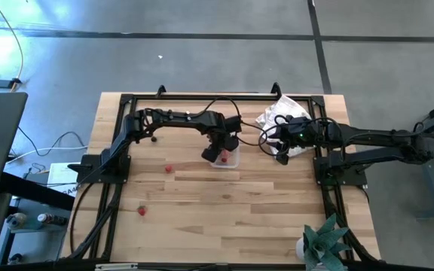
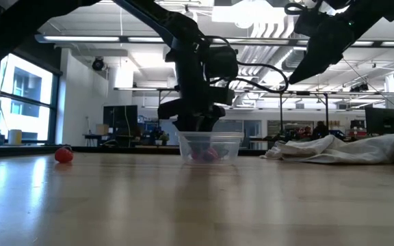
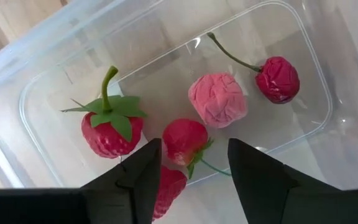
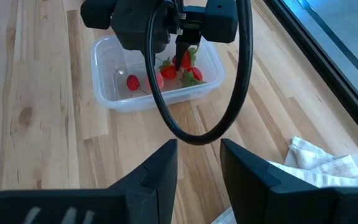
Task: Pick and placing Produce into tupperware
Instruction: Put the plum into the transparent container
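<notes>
While my left gripper [image 3: 190,171] hangs just over the tupperware [image 1: 225,159], its jaws stand spread with nothing pinched between them, and a small strawberry [image 3: 185,140] lies on the tub floor right below the gap. I read this as the release at the end of one pick-and-place round.

Through the left wrist view I count more produce in the tub: a larger strawberry with a green leafy cap [image 3: 109,132], a pale pink crinkled berry [image 3: 217,99], a dark red cherry on a long stem [image 3: 277,79], and another red piece [image 3: 168,190] partly hidden behind one of my fingers. All sit inside the clear walls, none on the rim.

My right gripper [image 4: 197,163] waits raised off the tabletop [image 1: 224,211], just beside the white crumpled cloth [image 1: 279,114] and facing the tub from the side. Its jaws stand a little apart and hold nothing.

Two red pieces lie loose on the bare wood, one [image 1: 169,169] near the tub on the left arm's side, the other [image 1: 142,211] well apart from it, nearer the front edge. Both fall within my left arm's side.

Next, I judge, the left arm should lift straight up clear of the walls so the light tub is not dragged, then swing to the nearer piece. It is tiny and round, so the jaws must come down centred over it and close gently, or it may roll away.
</notes>
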`<state>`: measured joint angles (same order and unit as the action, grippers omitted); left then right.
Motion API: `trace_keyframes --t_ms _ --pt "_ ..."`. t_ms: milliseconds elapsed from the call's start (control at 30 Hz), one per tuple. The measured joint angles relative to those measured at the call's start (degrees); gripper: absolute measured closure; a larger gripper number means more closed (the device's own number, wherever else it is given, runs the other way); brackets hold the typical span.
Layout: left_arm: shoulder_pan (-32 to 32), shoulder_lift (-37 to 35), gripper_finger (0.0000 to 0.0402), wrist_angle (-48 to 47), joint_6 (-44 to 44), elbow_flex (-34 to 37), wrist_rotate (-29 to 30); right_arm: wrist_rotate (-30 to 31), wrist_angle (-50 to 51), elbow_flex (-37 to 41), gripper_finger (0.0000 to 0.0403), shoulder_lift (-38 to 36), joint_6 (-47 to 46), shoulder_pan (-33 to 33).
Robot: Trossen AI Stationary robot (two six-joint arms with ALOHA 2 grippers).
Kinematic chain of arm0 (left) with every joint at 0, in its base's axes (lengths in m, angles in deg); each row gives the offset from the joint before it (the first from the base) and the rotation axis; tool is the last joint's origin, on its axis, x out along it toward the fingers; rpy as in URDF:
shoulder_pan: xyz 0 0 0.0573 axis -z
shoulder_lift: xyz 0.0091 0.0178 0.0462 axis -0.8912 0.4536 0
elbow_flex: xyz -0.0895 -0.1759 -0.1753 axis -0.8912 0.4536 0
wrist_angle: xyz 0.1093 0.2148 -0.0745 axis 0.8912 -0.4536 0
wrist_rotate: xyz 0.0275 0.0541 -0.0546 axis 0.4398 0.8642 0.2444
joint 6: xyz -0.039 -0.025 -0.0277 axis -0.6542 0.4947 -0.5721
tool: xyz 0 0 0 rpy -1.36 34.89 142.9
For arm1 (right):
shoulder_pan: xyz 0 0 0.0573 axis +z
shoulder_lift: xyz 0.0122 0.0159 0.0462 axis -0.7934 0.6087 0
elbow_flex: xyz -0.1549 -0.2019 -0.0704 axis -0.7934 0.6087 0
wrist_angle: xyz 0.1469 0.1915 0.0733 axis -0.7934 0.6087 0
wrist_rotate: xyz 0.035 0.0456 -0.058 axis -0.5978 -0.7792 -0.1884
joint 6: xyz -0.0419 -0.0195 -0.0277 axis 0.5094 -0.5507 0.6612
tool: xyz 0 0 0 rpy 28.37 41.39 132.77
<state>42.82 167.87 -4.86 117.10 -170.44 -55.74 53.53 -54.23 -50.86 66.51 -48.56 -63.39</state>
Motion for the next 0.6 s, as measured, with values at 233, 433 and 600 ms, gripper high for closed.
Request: trace_keyframes --t_ms 233,433,600 --pt "0.00 -1.03 0.0249 -4.86 -1.31 -3.93 0.00 0.00 0.00 0.00 0.0291 0.00 0.00 0.02" --pt "-0.02 -1.12 0.0256 -13.56 -3.22 -13.06 1.34 0.00 0.00 0.00 0.0291 -0.01 0.00 0.00" --pt "-0.07 -1.12 0.0256 -24.68 -8.03 -22.42 5.75 0.00 0.00 0.00 0.0291 0.00 0.00 0.01"
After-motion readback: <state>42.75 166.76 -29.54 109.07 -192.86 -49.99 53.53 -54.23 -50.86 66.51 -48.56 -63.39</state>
